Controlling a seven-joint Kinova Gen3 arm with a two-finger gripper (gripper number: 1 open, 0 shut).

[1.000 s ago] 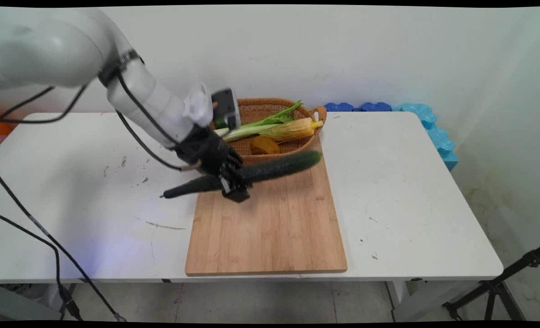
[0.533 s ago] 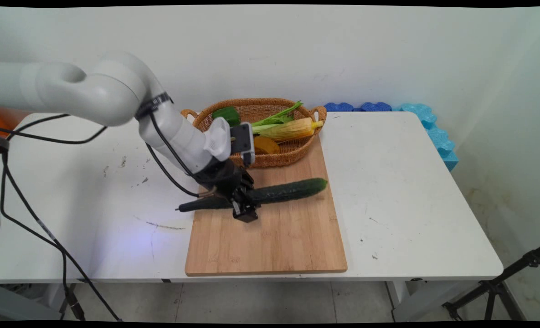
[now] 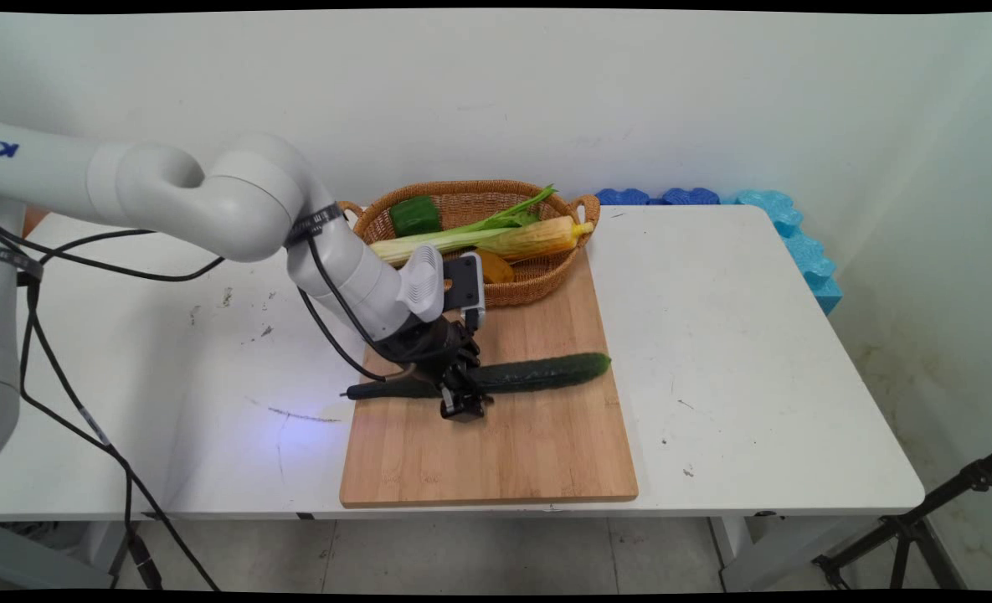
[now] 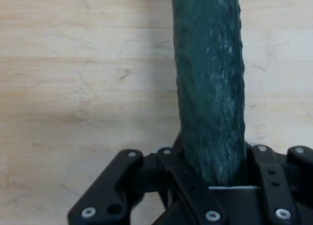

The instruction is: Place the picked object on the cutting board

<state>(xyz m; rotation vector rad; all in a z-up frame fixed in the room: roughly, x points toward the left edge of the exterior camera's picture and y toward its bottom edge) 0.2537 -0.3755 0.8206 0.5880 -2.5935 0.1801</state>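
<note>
Gripper (image 3: 464, 400) is opening around the cucumber (image 3: 537, 373), letting go of it left of its middle, toward the thin stem end. Hand view agrees: cucumber (image 4: 210, 88) runs straight up out of the black linkage, wood grain behind it, gripper (image 4: 215, 181) around its base. Fingertips themselves are hidden in that view, so can't tell there whether they still touch the skin.

Cucumber lies roughly level across the cutting board (image 3: 496, 452), upper half of the board, long axis left to right. Stem tip overhangs the board's left edge; blunt end reaches close to the right edge. Can't tell for sure from the main view whether it's resting on the wood or just off it: looks very low, probably touching.

Board sits on the white table (image 3: 755, 352), near the front middle. Its far edge tucks under or against the wicker basket (image 3: 537, 285). In the basket: corn cob in husk (image 3: 537, 239), a leafy green stalk (image 3: 462, 234) lying beside it, a green pepper (image 3: 416, 215) at the left, something orange (image 3: 497, 268) partly behind the wrist.

Blue foam mats (image 3: 780, 226) stand against the wall beyond the table's far right corner. Black cables (image 3: 69, 394) hang off the arm on the left.
</note>
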